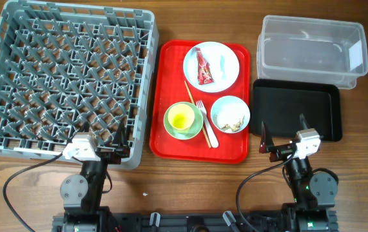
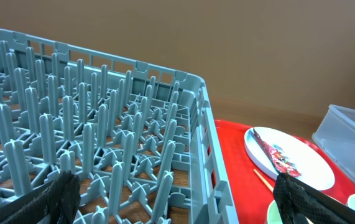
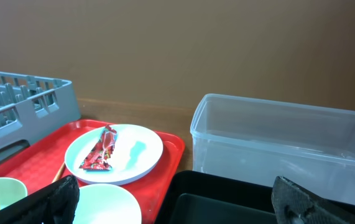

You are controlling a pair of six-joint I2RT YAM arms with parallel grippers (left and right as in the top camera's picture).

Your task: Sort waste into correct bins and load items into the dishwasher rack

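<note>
A red-and-white wrapper (image 1: pixel 203 68) lies on the white plate (image 1: pixel 222 64) at the back of the red tray (image 1: pixel 171 129). The white bowl (image 1: pixel 230 114) holds beige scraps (image 1: pixel 230 122). A yellow cup (image 1: pixel 181 118) sits in the pale green bowl (image 1: pixel 184 121). A white fork (image 1: pixel 207 122) and chopsticks (image 1: pixel 196 111) lie between the bowls. The grey rack (image 1: pixel 67 77) is at the left, the clear tub (image 1: pixel 312 50) and black tray (image 1: pixel 296 109) at the right. My left gripper (image 1: pixel 108 139) is open over the rack's near right corner. My right gripper (image 1: pixel 281 136) is open at the black tray's near edge.
The plate with the wrapper also shows in the left wrist view (image 2: pixel 289 158) and in the right wrist view (image 3: pixel 115 152). Bare wooden table (image 1: pixel 190 193) runs along the front, between the two arm bases.
</note>
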